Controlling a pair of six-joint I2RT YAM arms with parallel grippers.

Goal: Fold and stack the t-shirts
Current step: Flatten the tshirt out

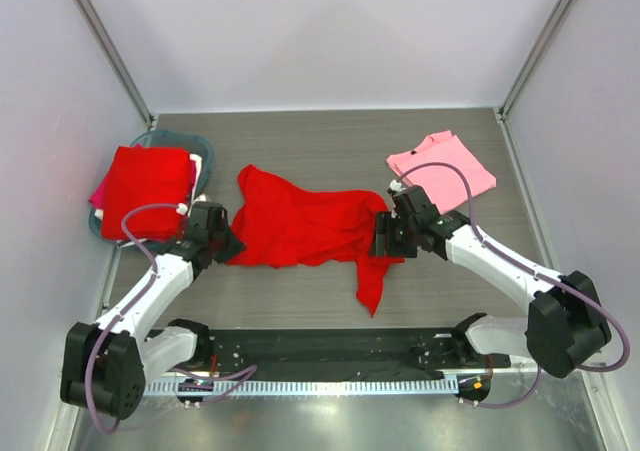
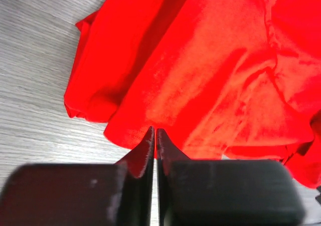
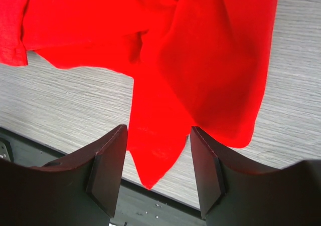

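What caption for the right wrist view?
Open right end effector flanks a pointed corner of the crumpled red t-shirt on the grey table.

Soft matt red cloth t-shirt [image 2: 210, 75], matt grey wood-grain table [image 2: 35, 60], smooth dull black plastic fingers [image 3: 108, 168]

A teal round plastic basin [image 1: 152, 137] sits at the far-left corner of the grey wood-grain counter [image 1: 330, 146], near the white side wall [image 1: 50, 101].

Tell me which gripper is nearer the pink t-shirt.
Right. The right gripper is just near-left of the pink t-shirt; the left gripper is at the left end of the crumpled red t-shirt.
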